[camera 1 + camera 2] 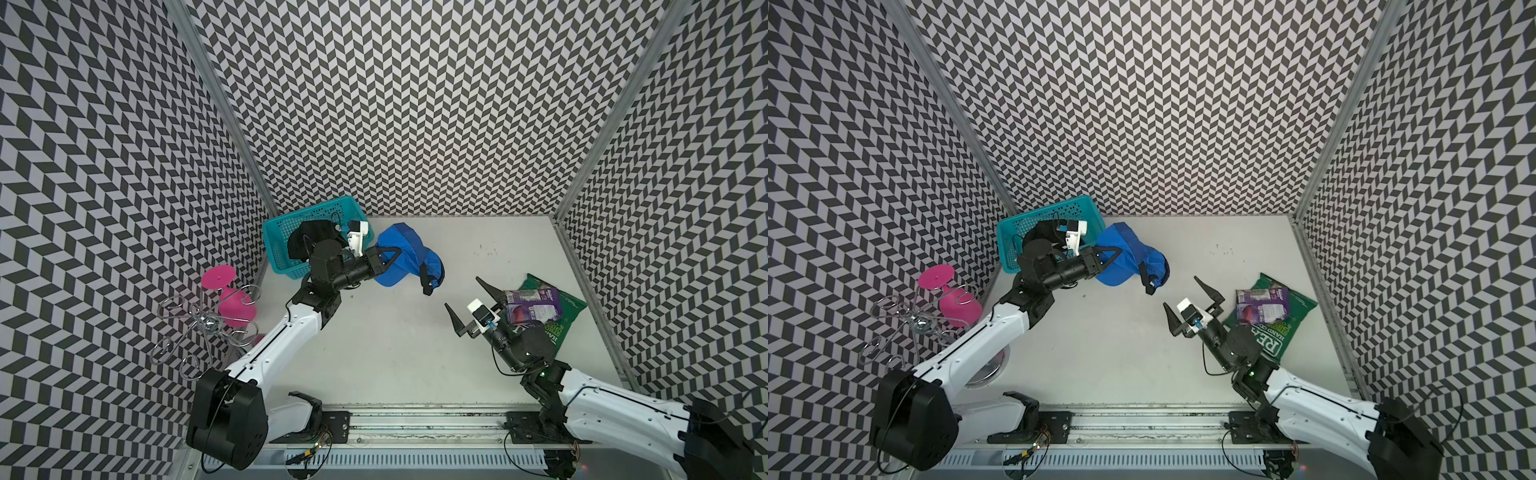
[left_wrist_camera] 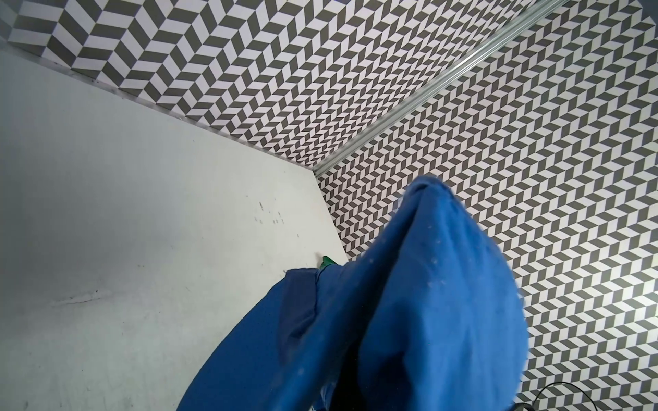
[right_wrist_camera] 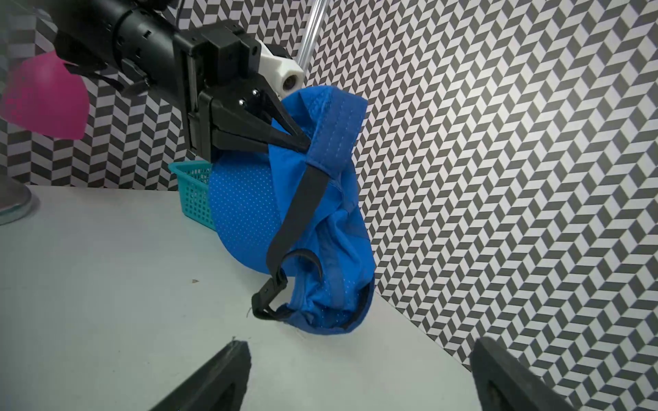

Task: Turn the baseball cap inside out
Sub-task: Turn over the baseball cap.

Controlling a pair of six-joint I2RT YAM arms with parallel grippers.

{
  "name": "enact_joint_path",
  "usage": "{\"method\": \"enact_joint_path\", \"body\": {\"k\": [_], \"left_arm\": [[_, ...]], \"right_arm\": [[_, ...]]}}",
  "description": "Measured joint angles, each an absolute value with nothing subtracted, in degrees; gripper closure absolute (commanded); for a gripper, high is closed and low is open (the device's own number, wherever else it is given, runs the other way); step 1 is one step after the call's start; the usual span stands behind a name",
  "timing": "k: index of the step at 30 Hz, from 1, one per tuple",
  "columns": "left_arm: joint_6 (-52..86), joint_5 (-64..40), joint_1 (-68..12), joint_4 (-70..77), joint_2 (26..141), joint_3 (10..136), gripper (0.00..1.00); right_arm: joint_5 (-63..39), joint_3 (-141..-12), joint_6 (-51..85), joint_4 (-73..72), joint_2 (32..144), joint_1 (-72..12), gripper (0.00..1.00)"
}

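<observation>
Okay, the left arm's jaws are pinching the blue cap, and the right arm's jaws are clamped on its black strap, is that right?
Not the second part. The left gripper does pinch the blue cap, but the right gripper has its jaws wide open and empty, clear of the black strap. Both top views show it.

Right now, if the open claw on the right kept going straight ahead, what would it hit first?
Probably the blue cap, most likely its dangling black strap, hanging straight ahead of the open right gripper; the left gripper holds it up. Nothing shows between, though depth is uncertain.
</observation>
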State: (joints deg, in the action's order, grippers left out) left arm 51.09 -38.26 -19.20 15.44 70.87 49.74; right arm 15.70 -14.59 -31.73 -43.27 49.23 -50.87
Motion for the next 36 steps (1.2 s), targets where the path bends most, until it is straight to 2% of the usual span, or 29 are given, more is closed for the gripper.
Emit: {"method": "enact_joint_path", "body": {"k": [4,8,17,25,26,28,32,33,34,35,36], "left_arm": [[52.9,-39.33,-19.2,17.3,70.78,49.69,1.0],[56.53,-40.25,-19.29,20.93,70.78,49.43,1.0],[60.8,-40.21,-21.08,23.31,70.78,48.4,1.0],[64.23,-40.12,-22.04,25.74,70.78,45.58,1.0],[64.38,-39.97,-22.06,25.78,70.78,45.52,1.0],[64.4,-39.57,-22.13,25.74,70.78,45.52,1.0],[64.18,-38.98,-22.26,25.58,70.78,45.52,1.0],[63.99,-38.85,-22.35,25.39,70.78,45.52,1.0],[63.64,-38.65,-22.44,24.95,70.78,45.52,1.0],[63.05,-38.46,-22.5,24.34,70.76,45.52,1.0],[62.33,-38.13,-22.52,23.42,70.76,45.52,1.0]], "right_arm": [[17.23,-12.05,-35.88,-45.12,50.43,-50.87,0.0],[18.26,-11.62,-38.04,-49.21,56.29,-50.87,0.0],[23.55,-19.35,-40.58,-64.79,75.79,-50.39,0.01],[25.74,-26.59,-42.46,-71.77,81.08,-47.79,0.01],[25.74,-26.61,-43.03,-72.2,81.1,-47.66,0.08],[24.97,-26.63,-43.86,-71.94,80.86,-47.42,0.28],[20.8,-28.18,-42.0,-63.96,78.13,-46.41,0.57],[19.7,-28.97,-41.19,-61.67,77.32,-45.91,0.69],[18.26,-29.89,-39.86,-59.09,76.2,-45.17,0.9],[17.21,-30.48,-38.59,-57.19,75.22,-44.58,1.0],[16.32,-31.09,-37.41,-55.09,74.19,-43.97,1.0]]}}
